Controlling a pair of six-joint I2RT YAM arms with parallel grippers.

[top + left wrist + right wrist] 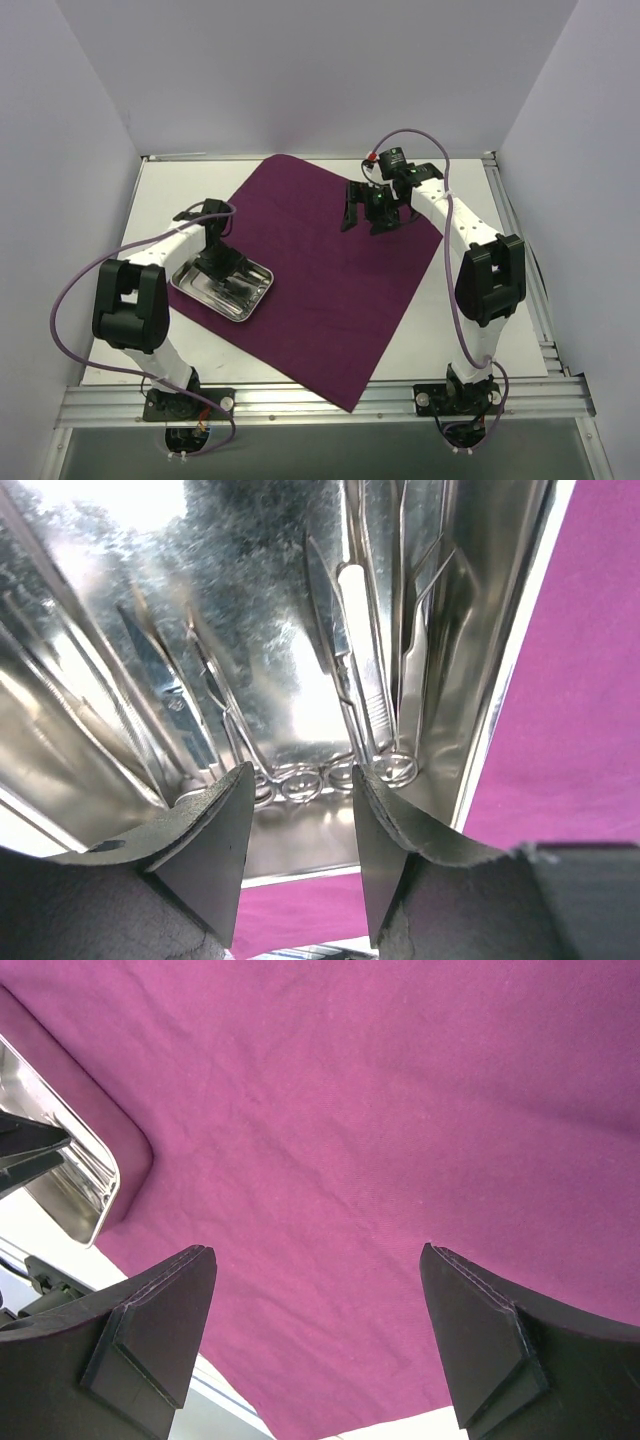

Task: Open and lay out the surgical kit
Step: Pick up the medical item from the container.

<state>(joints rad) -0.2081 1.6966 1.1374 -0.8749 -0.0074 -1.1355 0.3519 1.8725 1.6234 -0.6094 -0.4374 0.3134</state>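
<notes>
Picking the first instrument out of the steel tray (188,284) looks to be the step in hand. The purple cloth (330,270) is already spread flat as a diamond on the worktop (411,293), and the tray sits on its 9 o'clock corner. The left claw (302,785) hangs low over the tray, half spread and holding nothing, its tips just short of the ring handles (395,768). To do this well, I would single out one pair of rings, close on that tool alone, and lift straight up so its neighbours do not drag. In the left wrist view the instruments (345,670) lie side by side, their long axes running 12 to 6 o'clock, with rings at 6 and tips at 12. The right claw (318,1255) hovers wide and empty above the cloth, toward 1 o'clock.
</notes>
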